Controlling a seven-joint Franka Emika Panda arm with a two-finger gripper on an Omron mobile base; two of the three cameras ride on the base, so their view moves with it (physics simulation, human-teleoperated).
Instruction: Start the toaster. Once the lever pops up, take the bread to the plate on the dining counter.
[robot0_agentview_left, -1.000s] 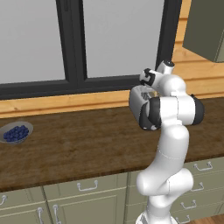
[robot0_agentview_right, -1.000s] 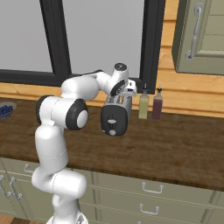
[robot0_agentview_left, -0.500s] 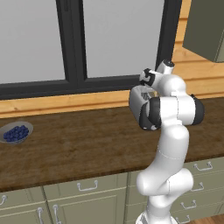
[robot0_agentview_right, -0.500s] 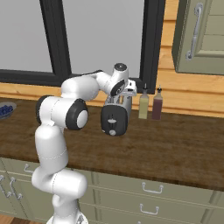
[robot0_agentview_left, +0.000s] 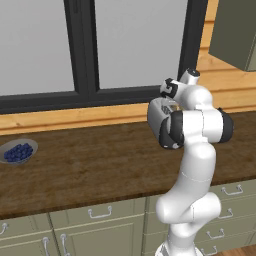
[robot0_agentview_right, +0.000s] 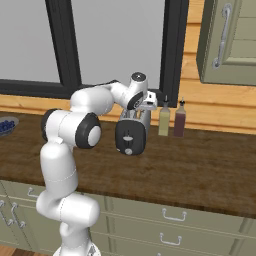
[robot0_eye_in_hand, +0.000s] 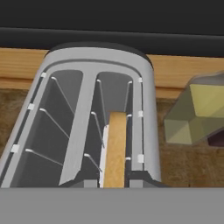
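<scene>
Here, the bread (robot0_eye_in_hand: 115, 148) is standing on edge in the toaster (robot0_eye_in_hand: 92, 113) slot at five o'clock; light and crumbly, it wants pinching by its top crust. I cannot tell the claw's (robot0_agentview_right: 146, 104) width.

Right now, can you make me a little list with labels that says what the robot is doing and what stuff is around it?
toaster: silver-grey, on the wood counter under the window
bread: pale tan slice standing on edge in the right-hand slot, seen in the hand view
end effector: right above the toaster top; open or shut, cannot tell
bottles: one yellowish, one dark, beside the toaster, against the wall
bowl of blueberries: far along the counter, away from the toaster
drawers: sage-green, below the counter
</scene>
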